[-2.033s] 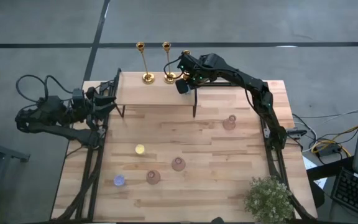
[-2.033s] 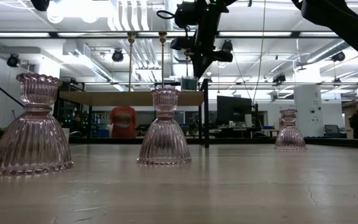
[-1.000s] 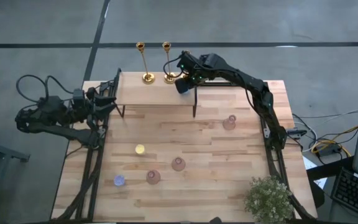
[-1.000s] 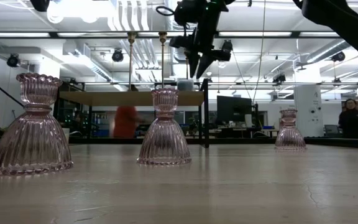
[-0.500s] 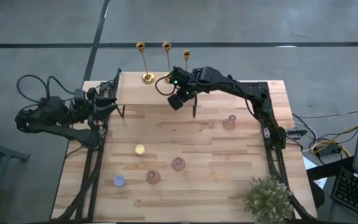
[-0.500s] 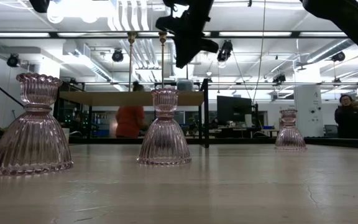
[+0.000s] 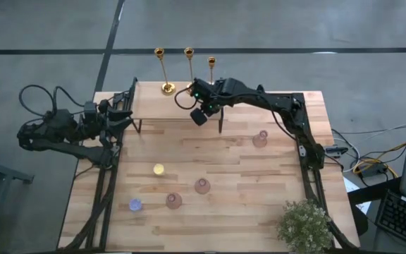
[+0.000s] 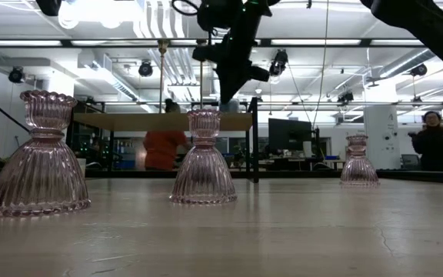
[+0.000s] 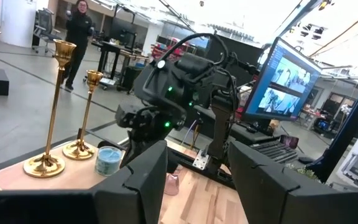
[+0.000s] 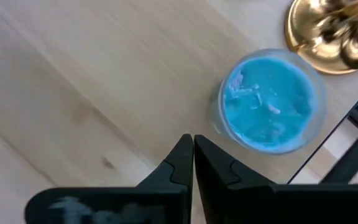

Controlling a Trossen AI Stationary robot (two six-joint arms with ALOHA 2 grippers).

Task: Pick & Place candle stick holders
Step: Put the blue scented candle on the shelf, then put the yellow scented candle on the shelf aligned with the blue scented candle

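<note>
- The right gripper [image 7: 199,115] hangs over the front edge of the raised shelf [image 7: 161,106] at the far side of the counter [image 7: 238,176]; in its wrist view the two fingers [image 10: 182,163] are pressed together, holding nothing, above a blue candle in a glass [image 10: 268,104].
- The left gripper [image 7: 122,113] waits at the counter's left edge beside the shelf, its fingers [image 9: 138,174] spread apart with nothing between them.
- The candle stick holders [image 7: 189,69] stand upright in a row on the back of the shelf, three gold stems; the right gripper is just in front of the middle and right ones, not touching them.
- In the left wrist view the blue candle [image 9: 109,161] sits next to the gold bases.
- Three pink ribbed glass holders [image 8: 202,158] stand on the open counter, well apart from the shelf.
- A yellow candle [image 7: 158,169] and a purple one [image 7: 135,204] lie on the counter's left half.
- No writing is readable anywhere.
</note>
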